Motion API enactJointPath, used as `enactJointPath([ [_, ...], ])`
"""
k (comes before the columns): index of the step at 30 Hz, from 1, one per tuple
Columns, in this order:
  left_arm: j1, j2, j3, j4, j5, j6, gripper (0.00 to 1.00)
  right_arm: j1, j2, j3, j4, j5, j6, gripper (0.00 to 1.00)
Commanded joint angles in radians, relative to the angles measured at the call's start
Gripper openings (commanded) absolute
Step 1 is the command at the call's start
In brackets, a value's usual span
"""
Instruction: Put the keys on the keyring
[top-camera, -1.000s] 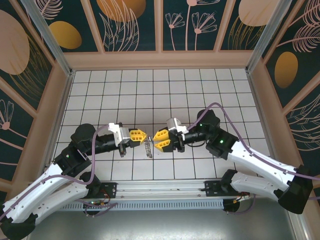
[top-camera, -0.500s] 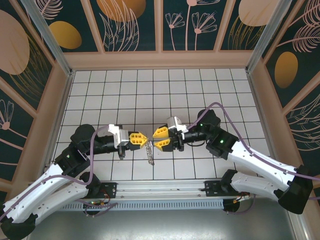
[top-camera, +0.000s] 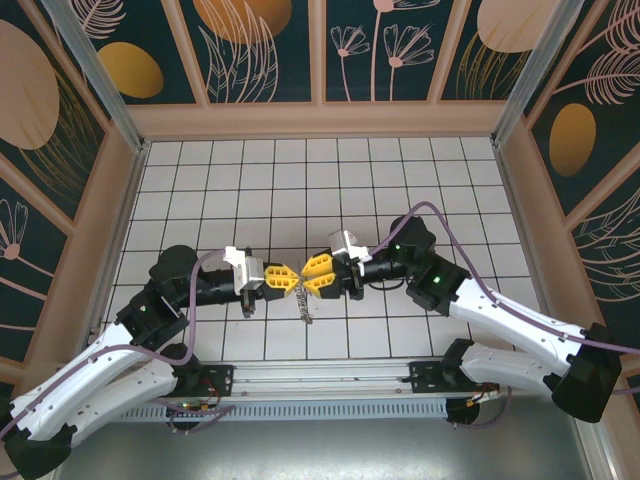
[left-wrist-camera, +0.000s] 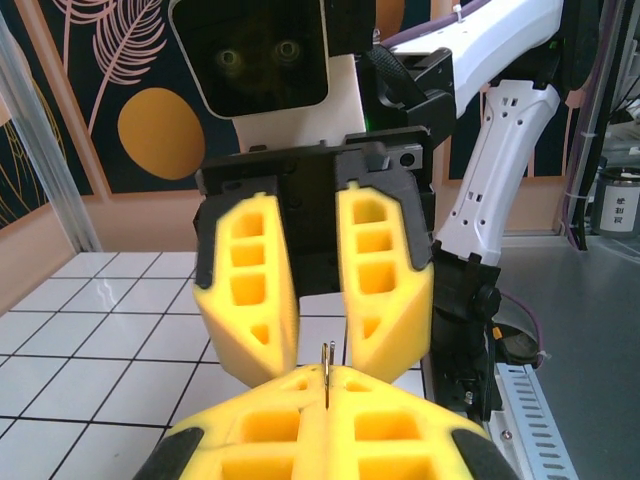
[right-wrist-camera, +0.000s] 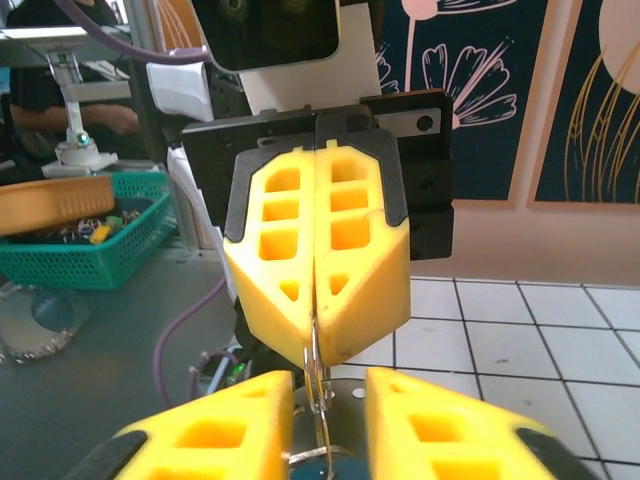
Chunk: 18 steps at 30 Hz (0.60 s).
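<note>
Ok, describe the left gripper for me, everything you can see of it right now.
The left gripper has two yellow, plastic-looking fingers with hollow cells, mounted on a black body. Its jaws are shut on a thin silvery part of the keyring, which dangles below. It points level across the tiled table, tip to tip with the open right gripper.

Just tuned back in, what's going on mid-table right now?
The two arms meet tip to tip above the tiled table. The left gripper is shut on a thin metal loop, apparently part of the keyring, which dangles below the fingers. The right gripper faces it, jaws open either side of that wire, not yet closed. Whether a key is on it is too small to tell.
</note>
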Motion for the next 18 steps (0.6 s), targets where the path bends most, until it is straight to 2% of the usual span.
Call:
enactJointPath([
  [1, -0.001, 0.001, -0.001, 0.065, 0.024, -0.009, 0.0, 0.005, 0.0, 0.033, 0.022, 0.01, -0.001, 0.14],
  [4, -0.001, 0.006, 0.003, 0.065, 0.019, -0.007, 0.0, 0.005, 0.0, 0.048, -0.015, 0.033, -0.019, 0.01],
  [9, 0.0, 0.033, 0.033, -0.012, -0.054, 0.017, 0.0, 0.005, -0.006, 0.119, -0.197, 0.124, -0.118, 0.0],
  [13, -0.001, 0.072, 0.06, -0.096, -0.119, 0.037, 0.05, 0.008, 0.002, 0.189, -0.352, 0.18, -0.203, 0.0],
  [18, 0.0, 0.116, 0.082, -0.146, -0.184, 0.049, 0.02, 0.04, 0.032, 0.272, -0.505, 0.271, -0.291, 0.0],
])
